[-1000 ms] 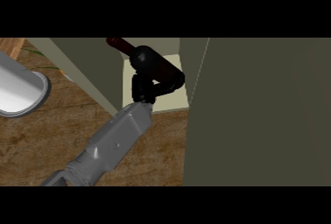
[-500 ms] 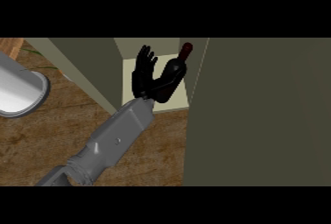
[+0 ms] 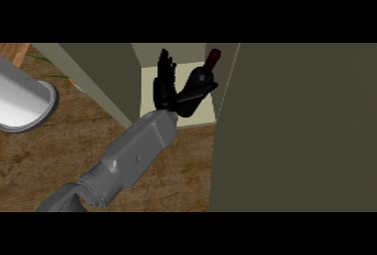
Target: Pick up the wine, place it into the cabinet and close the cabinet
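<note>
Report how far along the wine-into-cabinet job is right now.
Done: the wine bottle stands inside the open cabinet, on its pale shelf. In hand: the one hand in view, which side's I cannot tell, is beside the bottle with straight fingers, not curled round it. Left: draw the arm out and close the cabinet; the door at right looks open.

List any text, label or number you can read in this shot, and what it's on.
None can be read.
Wine bottle: dark body and reddish top, no label text visible.
Cabinet door: plain, no markings.
Grey cylinder at left: plain, no markings.
Robot hand and forearm: no lettering visible.
</note>
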